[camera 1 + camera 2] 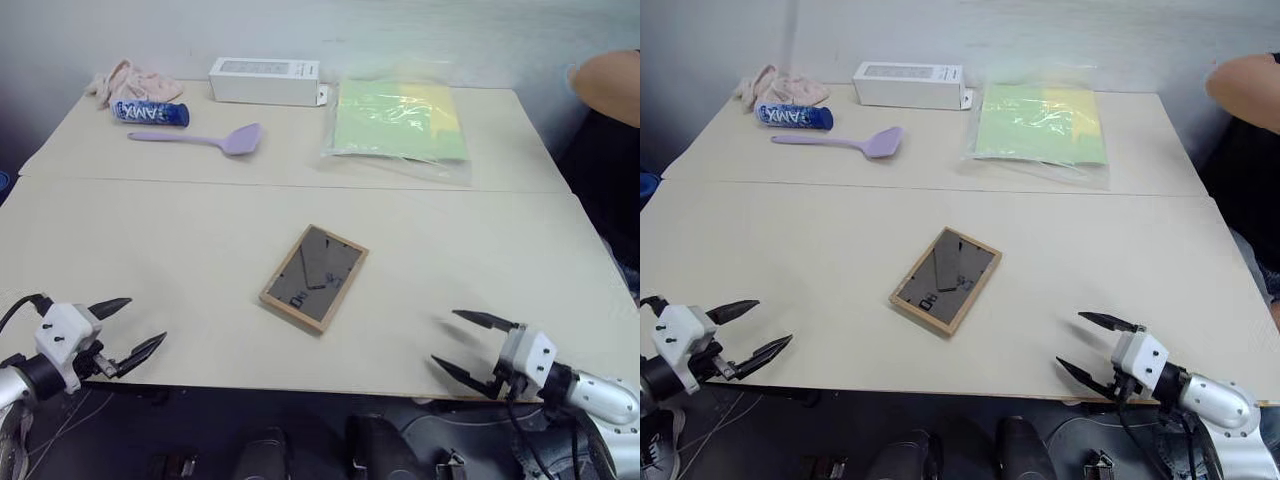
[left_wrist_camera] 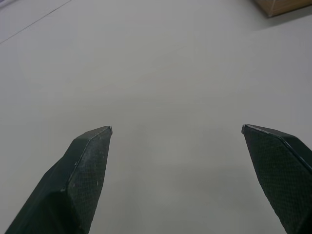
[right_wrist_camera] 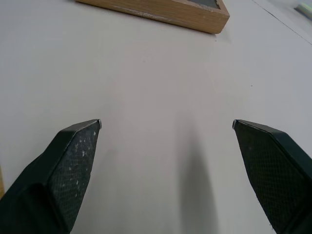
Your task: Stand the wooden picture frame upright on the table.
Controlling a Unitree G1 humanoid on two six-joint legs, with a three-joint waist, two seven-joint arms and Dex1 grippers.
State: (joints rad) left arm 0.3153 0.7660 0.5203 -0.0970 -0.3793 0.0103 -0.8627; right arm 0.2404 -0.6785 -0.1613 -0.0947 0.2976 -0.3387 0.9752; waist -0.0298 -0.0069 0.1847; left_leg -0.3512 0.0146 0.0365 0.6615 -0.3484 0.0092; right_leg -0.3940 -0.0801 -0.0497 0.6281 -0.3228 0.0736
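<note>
At the near edge of the large beige two-slab table [image 1: 180, 250], the left gripper [image 1: 128, 330] and right gripper [image 1: 468, 345] both hover spread wide, holding and touching nothing. Between them, a little farther in, the small light-wood picture frame [image 1: 314, 277] lies flat, dark grey back panel up.

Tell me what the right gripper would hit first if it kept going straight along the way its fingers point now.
Probably the wooden picture frame. The right gripper, jaws open, hovers low over bare table and aims toward the frame's near edge and corner. Since it tilts slightly down, it may graze the tabletop first; depth is unclear.
</note>
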